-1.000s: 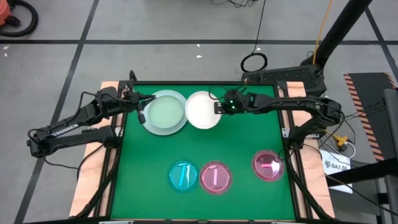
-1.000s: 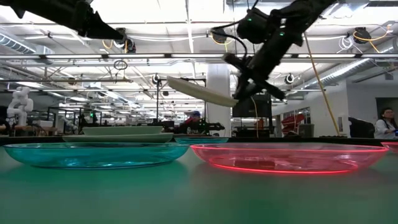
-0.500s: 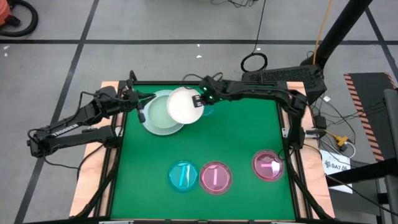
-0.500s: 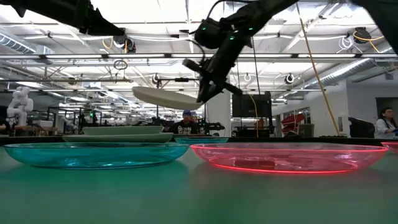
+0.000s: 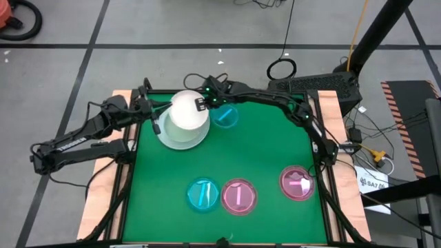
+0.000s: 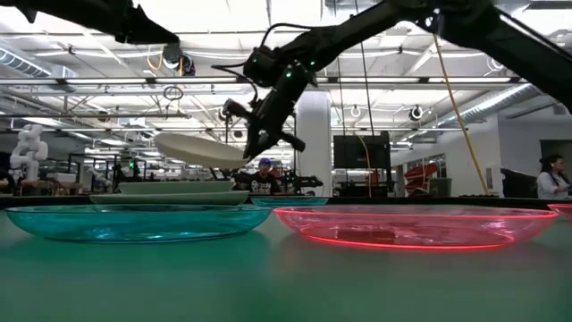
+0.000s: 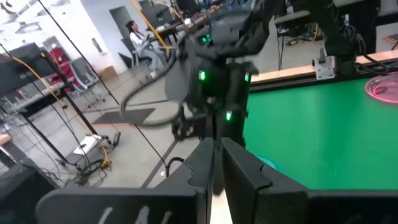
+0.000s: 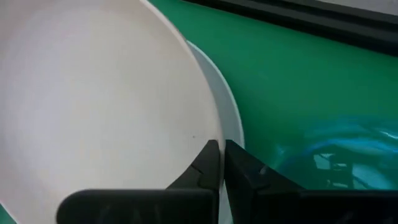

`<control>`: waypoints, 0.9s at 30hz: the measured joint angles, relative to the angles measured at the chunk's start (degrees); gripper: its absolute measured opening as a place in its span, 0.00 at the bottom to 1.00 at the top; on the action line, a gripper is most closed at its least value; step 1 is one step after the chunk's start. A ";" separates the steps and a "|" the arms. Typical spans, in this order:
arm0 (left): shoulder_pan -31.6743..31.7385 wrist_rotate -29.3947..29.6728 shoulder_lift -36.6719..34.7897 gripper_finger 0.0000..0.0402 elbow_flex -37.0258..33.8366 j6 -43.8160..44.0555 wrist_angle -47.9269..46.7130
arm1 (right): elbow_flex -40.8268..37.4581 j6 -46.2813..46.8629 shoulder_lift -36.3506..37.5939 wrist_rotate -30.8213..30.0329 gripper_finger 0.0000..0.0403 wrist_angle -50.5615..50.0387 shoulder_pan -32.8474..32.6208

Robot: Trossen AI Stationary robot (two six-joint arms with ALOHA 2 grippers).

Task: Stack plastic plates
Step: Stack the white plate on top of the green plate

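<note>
My right gripper [image 5: 204, 104] is shut on a white plate [image 5: 187, 110] and holds it in the air over a stack of pale plates [image 5: 170, 138] near the table's far left. In the low view the white plate [image 6: 197, 150] hovers above the stack [image 6: 170, 193], which rests flat on the table. A small cyan plate [image 5: 224, 116] lies just right of the stack. One more cyan plate [image 5: 203, 194] and two pink plates [image 5: 238, 195] [image 5: 298, 183] lie along the near side. My left gripper [image 5: 156, 118] is shut and waits raised at the stack's left rim. My right gripper pinches the white plate's rim [image 8: 213, 138] between its two fingers, on the plate's right side. The fingers come from the table's right, slanting down. The plate is lifted clear, tilted with its left side higher, directly over the stack's top plate [image 8: 231, 118].
Bare green table [image 5: 269, 148] lies between the far stack and the near row of plates. Raised wooden borders [image 5: 124, 179] frame the table's sides. People stand far back in the room behind the table [image 6: 552, 179].
My right gripper has carried the white plate toward the table's left edge, from beside the stack to over it, and has sunk a little. The small cyan plate that it covered from above now shows. The gripper has stayed shut on the rim.
</note>
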State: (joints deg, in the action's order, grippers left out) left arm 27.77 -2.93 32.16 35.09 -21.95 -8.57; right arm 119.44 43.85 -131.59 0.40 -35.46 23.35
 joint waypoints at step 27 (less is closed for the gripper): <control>0.00 -0.01 -8.22 0.09 0.00 -0.88 2.66 | 7.74 0.41 -7.32 -3.36 0.14 -1.55 -4.28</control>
State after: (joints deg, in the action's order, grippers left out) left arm 27.77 -2.94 23.94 35.09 -22.83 -5.91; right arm 127.17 44.26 -138.91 -2.96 -37.01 19.07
